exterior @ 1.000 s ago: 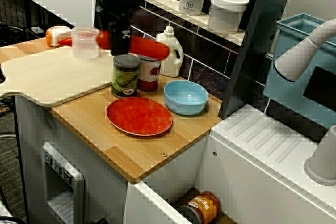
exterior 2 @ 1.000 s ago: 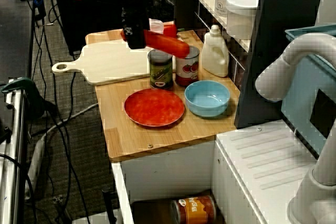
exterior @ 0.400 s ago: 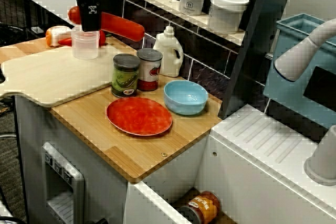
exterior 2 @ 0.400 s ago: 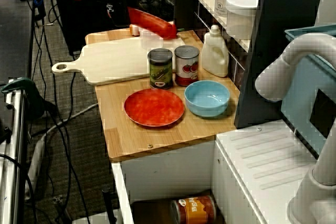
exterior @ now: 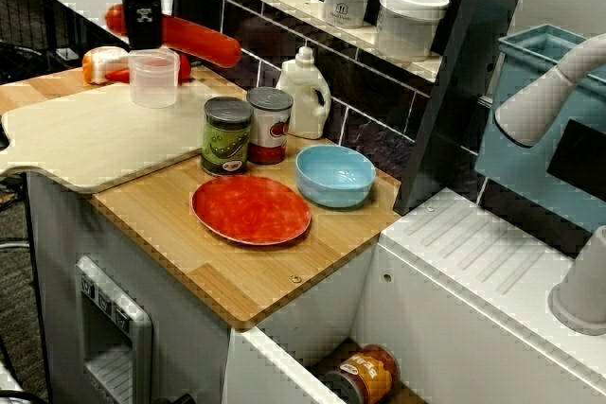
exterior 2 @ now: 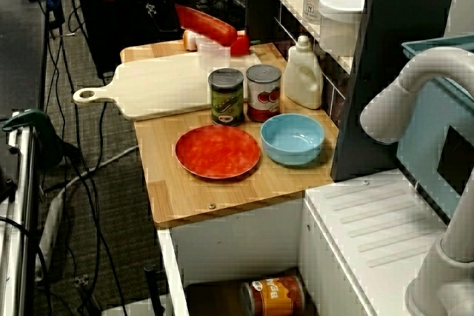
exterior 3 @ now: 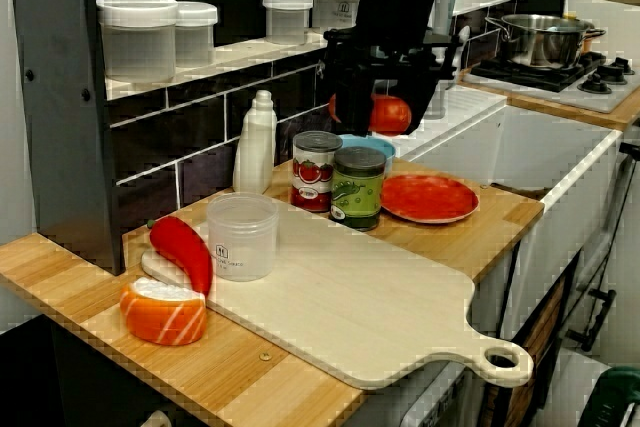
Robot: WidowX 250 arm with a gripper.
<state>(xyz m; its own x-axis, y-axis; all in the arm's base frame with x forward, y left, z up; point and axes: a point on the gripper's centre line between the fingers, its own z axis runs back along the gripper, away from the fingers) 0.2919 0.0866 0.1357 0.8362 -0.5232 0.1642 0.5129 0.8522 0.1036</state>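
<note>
**A:** What does the gripper (exterior: 144, 33) have?

**B:** Its fingers are closed tight across a red sausage (exterior: 201, 43), gripped near one end so the longer part juts out sideways. The sausage hangs in the air over the back of the cutting board (exterior: 85, 139). It is on the cans' side of the clear cup (exterior: 154, 78), which stands on that board.

**A:** How is that best handled?

**B:** I'd say a firm squeeze matters, because an off-centre hold could let the sausage swivel. It also needs enough height for the free end to clear the cup's rim.

**A:** And the count?

**B:** There is one pepper. The sausage is held, and the pepper (exterior 3: 182, 250) lies at the board's back corner, next to one salmon piece (exterior 3: 163, 311). Just past the board's end are a green can (exterior: 227, 135), a tomato can (exterior: 270, 125), one red plate (exterior: 251, 208), one blue bowl (exterior: 334, 175) and one white bottle (exterior: 308, 94). Four lidded jars (exterior 3: 137, 37) stand higher up behind the board.
</note>
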